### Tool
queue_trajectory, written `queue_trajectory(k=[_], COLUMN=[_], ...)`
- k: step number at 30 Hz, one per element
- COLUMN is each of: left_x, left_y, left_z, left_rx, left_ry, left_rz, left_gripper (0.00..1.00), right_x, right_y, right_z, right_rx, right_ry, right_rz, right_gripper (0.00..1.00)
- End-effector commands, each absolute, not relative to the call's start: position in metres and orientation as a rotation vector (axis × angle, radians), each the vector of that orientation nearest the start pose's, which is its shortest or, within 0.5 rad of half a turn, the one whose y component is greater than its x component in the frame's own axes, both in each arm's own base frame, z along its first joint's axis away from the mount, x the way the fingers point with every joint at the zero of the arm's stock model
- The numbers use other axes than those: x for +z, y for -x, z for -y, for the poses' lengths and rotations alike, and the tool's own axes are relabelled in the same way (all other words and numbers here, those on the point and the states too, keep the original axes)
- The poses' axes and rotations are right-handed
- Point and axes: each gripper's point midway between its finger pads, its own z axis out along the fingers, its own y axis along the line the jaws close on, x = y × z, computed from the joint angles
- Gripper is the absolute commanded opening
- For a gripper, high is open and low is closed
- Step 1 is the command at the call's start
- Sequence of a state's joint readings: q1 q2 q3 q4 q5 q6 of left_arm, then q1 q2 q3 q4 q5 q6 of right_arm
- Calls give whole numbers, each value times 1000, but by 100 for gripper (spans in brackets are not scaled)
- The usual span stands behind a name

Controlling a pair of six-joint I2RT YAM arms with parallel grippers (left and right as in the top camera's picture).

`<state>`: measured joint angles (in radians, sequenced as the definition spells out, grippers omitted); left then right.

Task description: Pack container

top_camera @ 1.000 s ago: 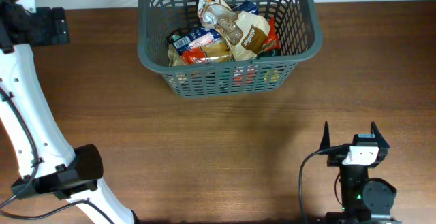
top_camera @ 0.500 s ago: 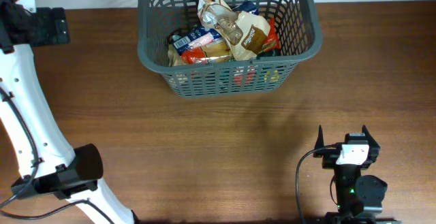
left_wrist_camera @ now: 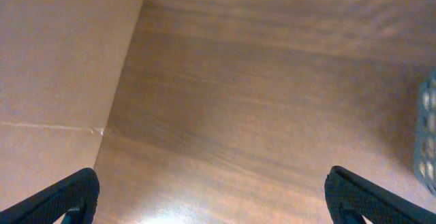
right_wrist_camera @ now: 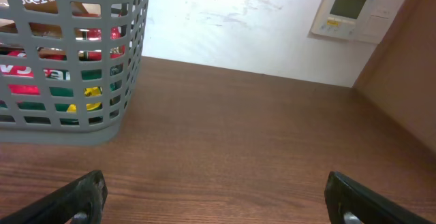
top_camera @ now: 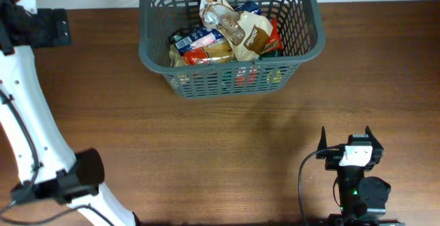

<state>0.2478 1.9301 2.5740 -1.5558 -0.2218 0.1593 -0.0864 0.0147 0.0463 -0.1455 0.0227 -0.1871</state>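
The container (top_camera: 311, 44), a dark grey lattice basket, stands at the back middle of the table and holds several food packets (top_camera: 227, 34). Its corner also shows in the right wrist view (right_wrist_camera: 82, 125), with red, green and yellow packets behind the slots. My right gripper (top_camera: 345, 138) is open and empty at the front right, well short of the basket; its fingertips frame bare wood in the right wrist view (right_wrist_camera: 216, 200). My left gripper (left_wrist_camera: 211, 197) is open and empty over bare table at the far left; in the overhead view it shows at the top left, at the end of its arm.
The left arm's white links and black joint (top_camera: 79, 171) run down the table's left side. A cardboard-coloured surface (left_wrist_camera: 61, 67) borders the table on the left. A wall thermostat (right_wrist_camera: 349, 9) hangs behind the table's far edge.
The right gripper has come down slightly since a second ago. The left arm's lower joint has shifted slightly. The basket has not moved.
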Motion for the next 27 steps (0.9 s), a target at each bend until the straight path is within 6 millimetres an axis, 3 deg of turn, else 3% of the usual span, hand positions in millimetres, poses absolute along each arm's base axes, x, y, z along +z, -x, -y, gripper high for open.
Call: queue_trajectory(k=[1,4,7,11,13,15,23,27], left_x=[409,406,390,361,350,345,340,317], left_y=[-348,-308,-266,-216,-205,-206,-228,-226], left_z=[-103,-68,-40,-29,-30,-26,21,28], left_rx=[420,379,340,320,317,288,15,-12], left_ry=[150,43,-68,-132,-123,-113,-214,-238], left_rz=[-2396,-2410,-2433,-2455,-2411,-2316,-1768,-1644], left_gripper=[99,99,99,99,99,99,99,99], right_x=[155,156,155,155,156,156,155,156], right_y=[-242,-242,-242,-242,-242,-242,-242,-242], right_z=[29,29,29,29,29,29,29,29], right_rx=[-241,-241,-241,-241,-241,-241,-241,-241], right_ry=[51,51,51,51,51,51,51,51], right_rz=[-1685,-1685,-1685,-1685,-1685,-1685,-1685,-1685], right_gripper=[99,99,99,99,99,99,99,99])
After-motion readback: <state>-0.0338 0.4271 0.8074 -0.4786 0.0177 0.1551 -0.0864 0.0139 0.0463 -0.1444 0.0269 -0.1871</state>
